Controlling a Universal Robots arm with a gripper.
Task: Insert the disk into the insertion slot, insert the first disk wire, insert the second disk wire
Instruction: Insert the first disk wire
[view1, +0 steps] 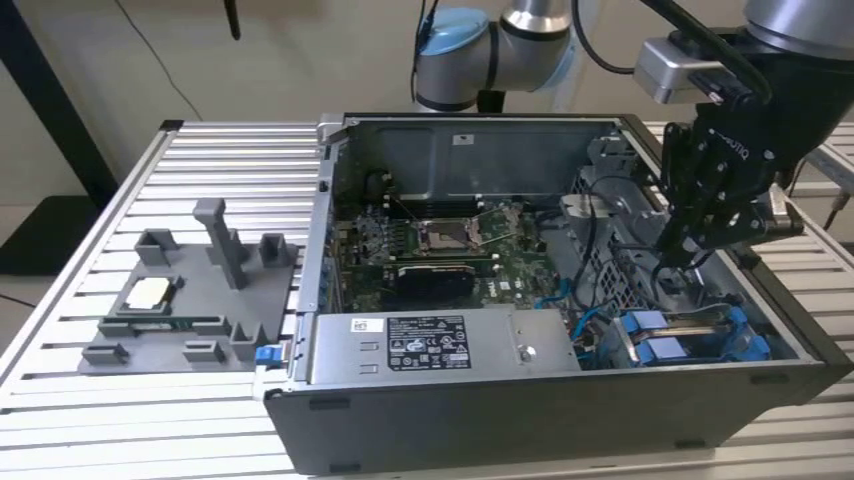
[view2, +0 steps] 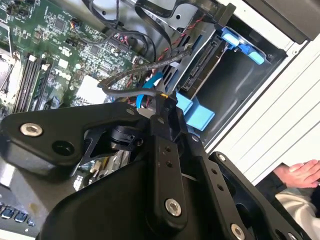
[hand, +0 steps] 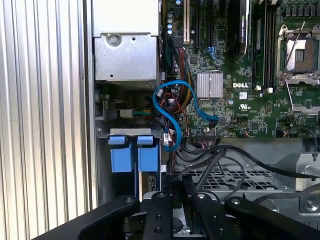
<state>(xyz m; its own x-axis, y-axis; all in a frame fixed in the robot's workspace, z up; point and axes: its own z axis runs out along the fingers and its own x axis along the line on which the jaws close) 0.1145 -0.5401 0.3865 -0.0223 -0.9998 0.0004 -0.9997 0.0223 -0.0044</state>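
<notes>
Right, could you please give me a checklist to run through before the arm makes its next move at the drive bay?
1. Disk in the insertion slot: ok, it sits in the bay.
2. Disk's connector edge exposed: ok, in the second wrist view.
3. Gripper near the disk: ok, inside the case, close to it.
4. Blue cable plugged into the disk: cannot tell.
5. Area beside the case free: not ok, a hand rests there.
</notes>
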